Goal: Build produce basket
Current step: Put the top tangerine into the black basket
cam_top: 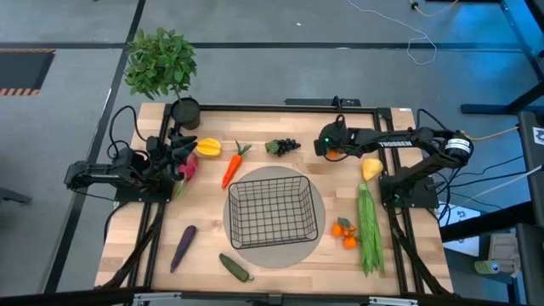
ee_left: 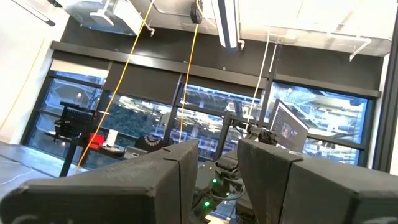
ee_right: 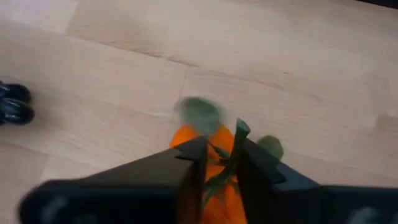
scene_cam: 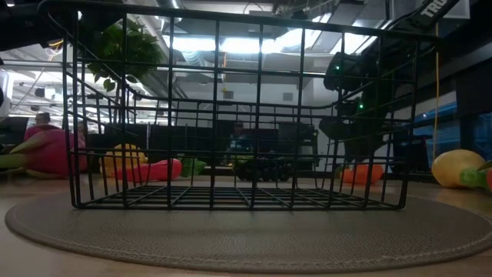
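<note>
The basket (cam_top: 231, 212) sits empty at the middle of the desk (cam_top: 136, 246). It is well apart from the right gripper (ee_right: 221, 146), whose jaws, just right of centre, are closed on only the thin green stem of a tangerine (ee_right: 186, 138). So slight a hold could slip, or let the fruit swing and drop short of the basket. The left gripper (ee_left: 217, 146), jaws apart and holding nothing, waits at the far left.

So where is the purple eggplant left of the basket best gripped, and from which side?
Probably across its middle, coming straight down from above. The eggplant lies flat and slanted on the table. It is long and narrow, with free wood along both long sides, so fingers can close across its width.
</note>
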Robot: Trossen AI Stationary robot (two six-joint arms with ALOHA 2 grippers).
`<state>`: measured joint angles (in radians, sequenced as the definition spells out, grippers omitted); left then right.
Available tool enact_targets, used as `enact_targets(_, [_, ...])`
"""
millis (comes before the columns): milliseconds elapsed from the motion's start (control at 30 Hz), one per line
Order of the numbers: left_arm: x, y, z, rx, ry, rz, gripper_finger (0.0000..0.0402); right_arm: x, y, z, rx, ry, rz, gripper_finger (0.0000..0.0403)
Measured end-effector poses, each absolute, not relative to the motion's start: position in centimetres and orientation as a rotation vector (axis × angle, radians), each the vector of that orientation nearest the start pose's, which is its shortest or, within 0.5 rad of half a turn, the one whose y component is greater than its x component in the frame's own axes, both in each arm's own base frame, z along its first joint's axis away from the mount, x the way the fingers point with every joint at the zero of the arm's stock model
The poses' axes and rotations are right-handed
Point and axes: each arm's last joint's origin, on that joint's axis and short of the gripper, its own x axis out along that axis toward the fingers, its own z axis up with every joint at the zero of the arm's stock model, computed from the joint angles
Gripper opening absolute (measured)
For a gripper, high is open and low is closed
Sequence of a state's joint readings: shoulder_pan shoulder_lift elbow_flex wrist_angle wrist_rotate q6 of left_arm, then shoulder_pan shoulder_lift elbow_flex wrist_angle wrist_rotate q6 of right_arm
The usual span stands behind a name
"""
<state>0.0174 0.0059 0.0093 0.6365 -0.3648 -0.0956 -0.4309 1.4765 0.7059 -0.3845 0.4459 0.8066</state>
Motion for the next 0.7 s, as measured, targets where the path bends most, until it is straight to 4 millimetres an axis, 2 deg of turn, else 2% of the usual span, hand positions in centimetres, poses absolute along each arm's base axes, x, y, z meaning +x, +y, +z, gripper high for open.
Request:
enact_targets(133, [7.7,1.2,22.3,-0.202,-0.652,0.339,0.0105,22.3,-11.6,15.3,0.648,0.814,-1.198,0.0011])
enact_targets(400, [7.7,1.2,22.3,-0.202,-0.652,0.339,0.0105,22.5,-11.2,16.0,0.587,0.804,-1.133,0.0004])
enact_targets(533, [7.7,1.2,22.3,-0.202,-0.652,0.338,0.0105,22.9,-10.6,17.9,0.532,0.716,-1.049,0.0002])
enact_targets(700, [7.7,1.2,22.3,-0.202,-0.652,0.339,0.0105,23.4,-9.1,21.6,0.442,0.505,-0.905,0.0002])
